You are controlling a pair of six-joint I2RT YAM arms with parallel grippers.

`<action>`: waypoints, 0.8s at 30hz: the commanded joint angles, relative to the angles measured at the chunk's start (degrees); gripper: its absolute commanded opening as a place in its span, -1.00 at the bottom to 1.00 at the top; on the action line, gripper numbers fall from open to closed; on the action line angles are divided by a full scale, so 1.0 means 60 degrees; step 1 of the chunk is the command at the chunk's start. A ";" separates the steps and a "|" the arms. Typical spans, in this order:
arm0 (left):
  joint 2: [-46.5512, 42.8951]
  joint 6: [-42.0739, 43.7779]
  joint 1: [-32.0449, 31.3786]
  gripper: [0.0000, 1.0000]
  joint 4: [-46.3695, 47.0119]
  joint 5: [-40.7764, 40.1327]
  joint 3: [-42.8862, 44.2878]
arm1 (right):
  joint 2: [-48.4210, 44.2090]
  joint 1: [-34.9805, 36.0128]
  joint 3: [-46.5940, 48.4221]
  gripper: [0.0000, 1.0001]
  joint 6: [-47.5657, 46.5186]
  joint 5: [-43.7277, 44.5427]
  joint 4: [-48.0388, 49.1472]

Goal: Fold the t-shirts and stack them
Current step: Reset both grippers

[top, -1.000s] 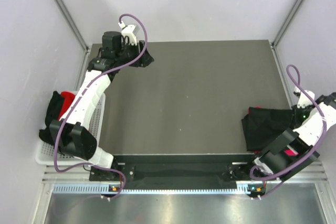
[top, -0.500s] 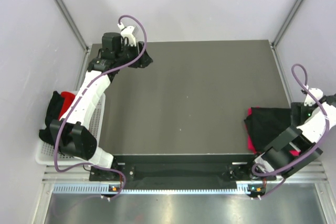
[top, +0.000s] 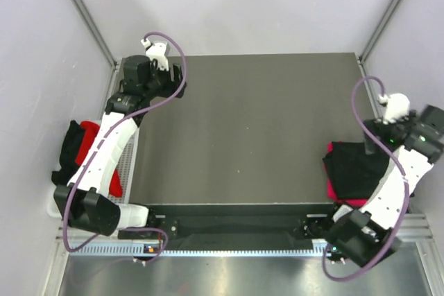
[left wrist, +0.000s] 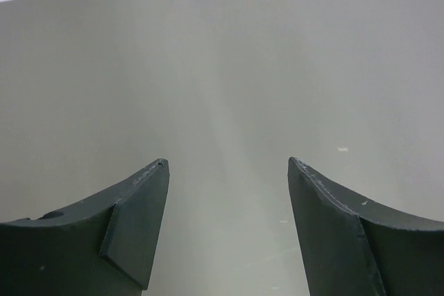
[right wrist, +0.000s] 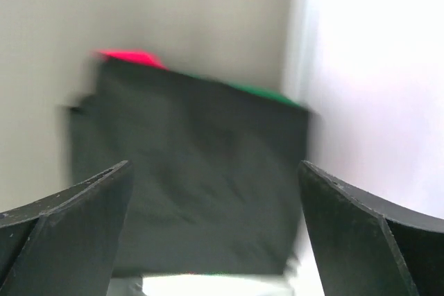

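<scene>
A folded black t-shirt [top: 354, 168] lay flat on the counter [top: 250, 129] at about 4 o'clock, close to the right edge. It was a plain dark rectangle with a few soft wrinkles. Under it was a pink-magenta t-shirt [top: 340, 197], and only its bright border showed along the near and left sides. In the right wrist view, which was blurred, a thin green strip [right wrist: 267, 92] also showed at the edge of the stack.

The white wire basket [top: 128, 161] stood beside the counter at about 9 o'clock. A crumpled black shirt [top: 69, 147] hung over its outer side, and a red shirt [top: 89, 132] lay bunched against it.

The right pincer [right wrist: 215, 164] was above the folded stack with its jaws spread wide, and it gripped nothing. The left pincer [left wrist: 227, 164] was at about 11 o'clock, near the far left corner, also wide open over the bare counter, with nothing between its jaws.
</scene>
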 commanded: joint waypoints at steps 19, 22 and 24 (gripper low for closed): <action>-0.0243 0.0018 -0.0060 0.56 0.1338 0.0295 -0.1986 | 0.3787 0.9515 0.2236 0.99 0.7799 0.1414 0.5338; 0.0108 0.0413 -0.0060 0.57 0.1091 0.0339 -0.1242 | 0.3787 0.9925 0.2250 0.99 0.7740 0.1223 0.5501; 0.0414 0.0575 -0.0060 0.57 0.0770 0.0398 -0.0815 | 0.3816 0.9971 0.2192 0.99 0.7609 0.1034 0.5458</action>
